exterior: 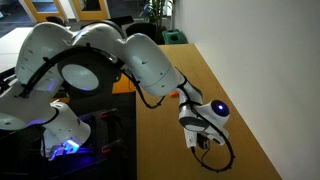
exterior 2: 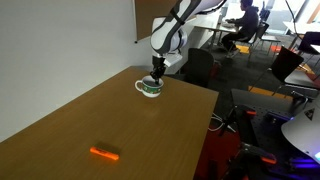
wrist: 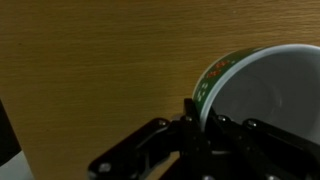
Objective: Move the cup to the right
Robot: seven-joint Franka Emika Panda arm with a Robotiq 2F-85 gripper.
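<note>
The gripper (exterior 2: 156,76) is hanging straight down over the cup (exterior 2: 150,88). The cup is held above the far end of the worktop (exterior 2: 80,115), about midway between its left and right edges, with the handle (exterior 2: 138,85) pointing left. In the wrist view the fingers (wrist: 190,118) are straddling the rim (wrist: 215,75), one outside the green-patterned wall and one inside. They seem to be pinching it, though the contact is dark and hard to read. Judging from this, the carry is already under way, and a one-sided rim hold is asking for care because the cup will want to tilt about the pinch. Holding it clear, keeping the wrist vertical and travelling right slowly should be enough. The edge is lying well away on that side, so the set-down only needs to be flat before letting go. The orange thing (exterior 2: 104,153) is lying well apart at the near end, out of the path.
</note>
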